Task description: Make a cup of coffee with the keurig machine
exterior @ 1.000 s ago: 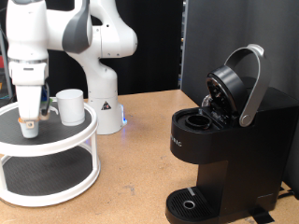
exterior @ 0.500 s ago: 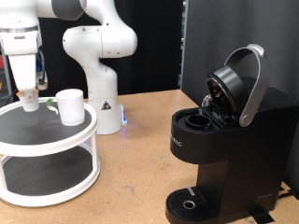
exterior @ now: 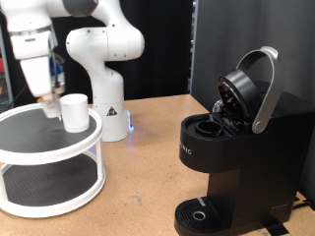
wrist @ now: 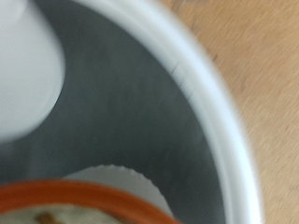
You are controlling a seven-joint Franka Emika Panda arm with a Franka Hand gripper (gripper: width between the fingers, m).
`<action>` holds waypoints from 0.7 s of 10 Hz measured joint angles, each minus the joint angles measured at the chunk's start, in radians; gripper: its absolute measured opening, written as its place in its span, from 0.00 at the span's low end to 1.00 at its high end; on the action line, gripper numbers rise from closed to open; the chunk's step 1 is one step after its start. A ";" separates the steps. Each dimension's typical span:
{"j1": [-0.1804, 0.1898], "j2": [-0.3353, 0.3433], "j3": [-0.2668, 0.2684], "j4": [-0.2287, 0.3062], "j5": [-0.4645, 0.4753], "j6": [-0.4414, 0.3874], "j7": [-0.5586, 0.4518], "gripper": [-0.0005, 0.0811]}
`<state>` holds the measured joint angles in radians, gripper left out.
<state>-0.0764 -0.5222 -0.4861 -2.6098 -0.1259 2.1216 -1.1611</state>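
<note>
The white cup [exterior: 75, 111] stands on the top shelf of a white two-tier round stand [exterior: 59, 147] at the exterior view's left. My gripper [exterior: 48, 102] hangs just left of the cup, above the shelf, shut on a small white pod. In the wrist view the pod's orange-rimmed lid [wrist: 84, 201] fills the lower edge, with the cup [wrist: 23, 75] blurred beside it. The black keurig machine [exterior: 241, 167] stands at the exterior view's right with its lid and silver handle [exterior: 264, 93] raised and its pod chamber [exterior: 210, 126] open and empty.
The arm's white base [exterior: 106, 108] stands behind the stand, on the wooden table [exterior: 148, 187]. The machine's round drip tray [exterior: 202, 212] holds nothing. The stand's white rim [wrist: 220, 121] curves across the wrist view.
My gripper has risen from the stand's shelf with the pod and moved right, towards the cup. The cup and the machine have not moved.
</note>
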 joint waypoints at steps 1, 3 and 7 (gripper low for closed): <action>0.017 -0.005 0.021 0.004 0.043 -0.002 0.041 0.54; 0.041 -0.010 0.075 0.014 0.100 0.000 0.148 0.54; 0.057 -0.008 0.094 0.005 0.177 0.033 0.209 0.54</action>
<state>-0.0197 -0.5304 -0.3922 -2.6050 0.0507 2.1551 -0.9522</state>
